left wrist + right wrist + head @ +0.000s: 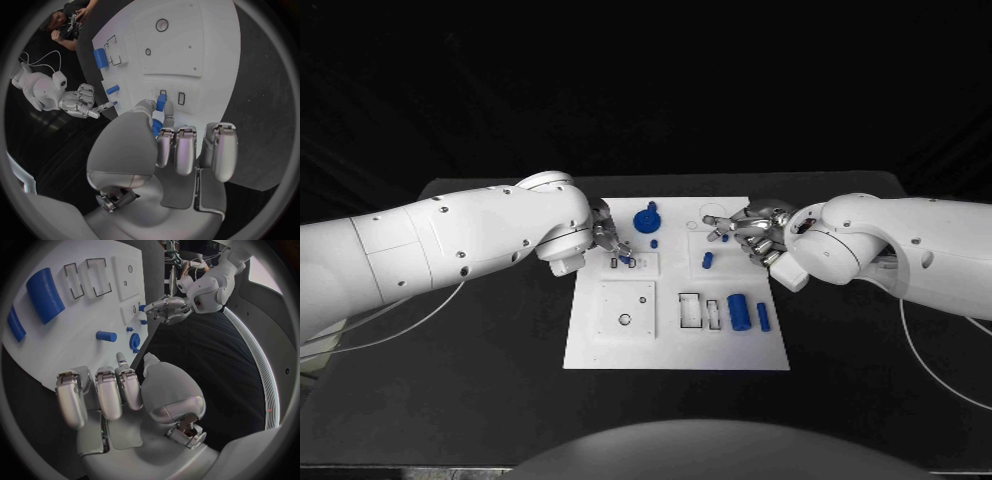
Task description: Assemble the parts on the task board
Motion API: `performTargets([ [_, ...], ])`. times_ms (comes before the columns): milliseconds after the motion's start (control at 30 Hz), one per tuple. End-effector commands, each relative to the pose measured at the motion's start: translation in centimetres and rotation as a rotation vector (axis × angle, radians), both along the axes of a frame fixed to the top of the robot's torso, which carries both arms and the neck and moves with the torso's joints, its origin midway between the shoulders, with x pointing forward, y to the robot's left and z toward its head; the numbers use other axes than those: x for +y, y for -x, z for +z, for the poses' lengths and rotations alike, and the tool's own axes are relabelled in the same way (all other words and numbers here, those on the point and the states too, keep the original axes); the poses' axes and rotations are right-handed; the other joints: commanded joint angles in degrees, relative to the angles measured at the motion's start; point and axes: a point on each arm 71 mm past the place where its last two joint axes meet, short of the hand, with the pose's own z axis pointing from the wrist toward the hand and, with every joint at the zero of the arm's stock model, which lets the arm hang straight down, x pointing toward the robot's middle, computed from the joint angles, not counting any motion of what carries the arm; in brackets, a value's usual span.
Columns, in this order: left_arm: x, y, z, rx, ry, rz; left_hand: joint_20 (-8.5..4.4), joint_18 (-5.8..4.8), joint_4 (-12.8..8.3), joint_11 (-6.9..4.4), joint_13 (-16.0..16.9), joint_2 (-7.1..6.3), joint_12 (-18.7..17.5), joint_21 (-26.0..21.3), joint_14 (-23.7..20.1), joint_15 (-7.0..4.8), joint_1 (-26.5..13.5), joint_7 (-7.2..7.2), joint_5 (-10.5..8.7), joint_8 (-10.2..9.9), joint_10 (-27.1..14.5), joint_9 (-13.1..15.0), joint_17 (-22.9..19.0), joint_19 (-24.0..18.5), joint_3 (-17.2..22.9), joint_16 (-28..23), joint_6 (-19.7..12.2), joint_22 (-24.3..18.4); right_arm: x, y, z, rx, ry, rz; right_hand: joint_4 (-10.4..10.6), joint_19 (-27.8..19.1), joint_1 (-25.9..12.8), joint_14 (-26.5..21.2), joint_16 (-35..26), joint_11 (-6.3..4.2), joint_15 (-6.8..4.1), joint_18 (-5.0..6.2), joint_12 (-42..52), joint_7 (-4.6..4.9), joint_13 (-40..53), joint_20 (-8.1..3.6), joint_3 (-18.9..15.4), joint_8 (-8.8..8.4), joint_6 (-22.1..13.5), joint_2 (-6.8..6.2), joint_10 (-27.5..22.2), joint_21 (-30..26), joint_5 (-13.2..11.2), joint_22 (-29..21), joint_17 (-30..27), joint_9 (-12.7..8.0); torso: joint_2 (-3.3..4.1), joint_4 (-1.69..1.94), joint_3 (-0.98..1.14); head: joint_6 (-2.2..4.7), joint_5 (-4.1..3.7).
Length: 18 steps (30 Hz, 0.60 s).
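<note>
On black table, white task board sits centre. Left hand at board's far-left corner, pinching small blue peg over a slot. Right hand at far-right corner, fingers curled, holding nothing. Blue gear, short blue cylinder, big blue cylinder w/ blue bar lie between/near them.

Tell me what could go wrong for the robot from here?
The left hand pinches a small blue peg right above narrow slots on the task board; if it comes down tilted, the peg may jam or slip out. The right hand hovers close to a loose blue cylinder, and a stray finger might nudge it so it rolls away.
</note>
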Motion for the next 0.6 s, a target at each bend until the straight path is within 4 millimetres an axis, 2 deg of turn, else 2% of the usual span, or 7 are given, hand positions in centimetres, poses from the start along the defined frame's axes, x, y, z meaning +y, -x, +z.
performTargets([
  [33, 0.12, 0.10, -0.01, -0.003, -0.039, 0.013, -0.10, -0.84, 0.0, -0.37, 15.1, -0.09, 0.1, 0.1, 6.2, -0.25, 0.5, -0.06, 0.18, 0.2, 5.9, 0.1, 15.1, 6.0, 0.3, 0.1, 0.3, 15.1, 0.10, 0.03, -0.02, -0.003, -0.002, 0.013, 0.0, 6.0, 0.3, 6.1, 0.2, 0.54, 0.52, -0.38, 0.2, 0.50, 15.1, 0.29, -0.3, 0.22, -0.5, 0.02, 6.0, 0.3, 0.0, 15.1, 15.1, 0.1, -0.02, 0.04, -0.03, -0.03, -0.04],
  [400, -0.17, 0.23, -0.05, -0.020, -0.026, 0.006, -0.13, -0.83, 0.1, -0.41, 15.1, 0.20, 0.1, 0.1, 6.2, -0.31, 0.6, -0.08, -0.31, 0.2, 5.9, 0.1, 15.1, 5.9, 0.5, 0.1, 0.4, 15.1, 0.23, 0.01, -0.06, -0.003, -0.003, 0.016, 0.0, 6.0, 0.4, 6.1, 0.2, 0.56, 0.53, -0.38, 0.2, 0.53, 15.1, 0.30, -0.4, 0.30, -0.5, 0.07, 6.0, 0.3, 0.1, 15.1, 15.1, 0.1, 0.04, -0.01, -0.03, 0.29, 0.04],
  [600, -0.25, 0.22, -0.07, -0.023, -0.023, 0.002, -0.14, -0.83, 0.1, -0.41, 15.1, 0.23, 0.1, 0.0, 6.2, -0.33, 0.6, -0.08, -0.49, 0.2, 5.9, 0.1, 15.1, 5.9, 0.5, 0.1, 0.4, 15.1, 0.17, 0.00, -0.07, -0.003, -0.002, 0.015, 0.0, 6.0, 0.4, 6.1, 0.2, 0.56, 0.53, -0.38, 0.2, 0.53, 15.1, 0.30, -0.4, 0.30, -0.5, 0.07, 6.0, 0.3, 0.1, 15.1, 15.1, 0.1, 0.04, -0.01, -0.01, 0.25, 0.04],
])
